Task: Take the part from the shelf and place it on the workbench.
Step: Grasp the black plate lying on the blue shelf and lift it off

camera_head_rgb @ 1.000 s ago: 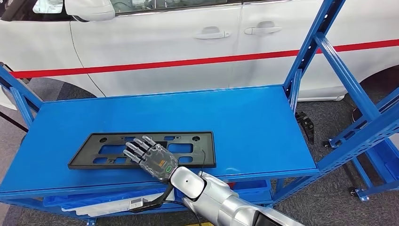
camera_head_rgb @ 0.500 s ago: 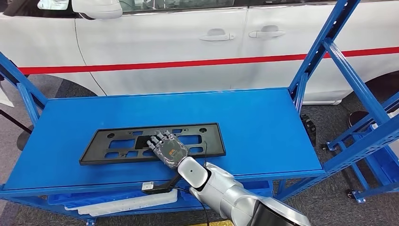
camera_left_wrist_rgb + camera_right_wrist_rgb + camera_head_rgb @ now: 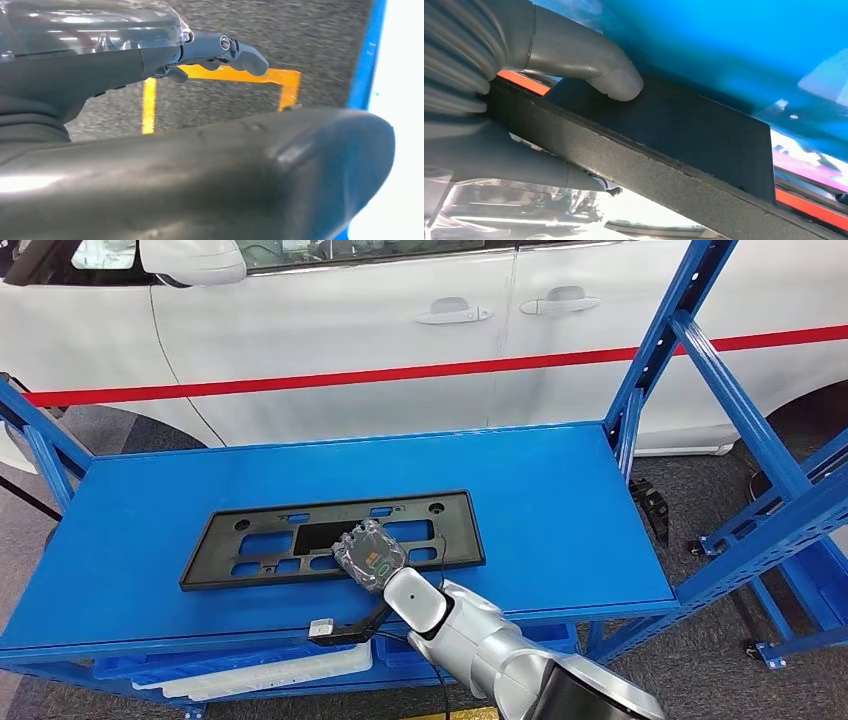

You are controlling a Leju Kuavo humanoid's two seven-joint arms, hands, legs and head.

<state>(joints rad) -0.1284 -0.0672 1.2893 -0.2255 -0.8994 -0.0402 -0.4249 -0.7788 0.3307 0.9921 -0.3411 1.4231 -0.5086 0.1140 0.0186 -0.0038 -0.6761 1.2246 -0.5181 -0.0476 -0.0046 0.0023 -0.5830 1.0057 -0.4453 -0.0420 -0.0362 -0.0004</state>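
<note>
The black part [image 3: 335,539] lies flat on the blue shelf [image 3: 560,500], toward its near left. My right robot hand [image 3: 370,557] grips the part at its near edge: in the right wrist view my thumb [image 3: 616,80] presses one face and my fingers close against the other. My left robot hand [image 3: 220,50] hangs over grey floor with yellow tape [image 3: 220,75], fingers open, holding nothing. Behind the shelf stands a white car [image 3: 400,330].

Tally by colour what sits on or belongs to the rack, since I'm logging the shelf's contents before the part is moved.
Black: 1, the flat plastic part on the top shelf, gripped by the right hand.
Blue: 3, the shelf rack and two bins on the lower level.
White: 1, a flat piece on the lower level.
Total: 5.
</note>
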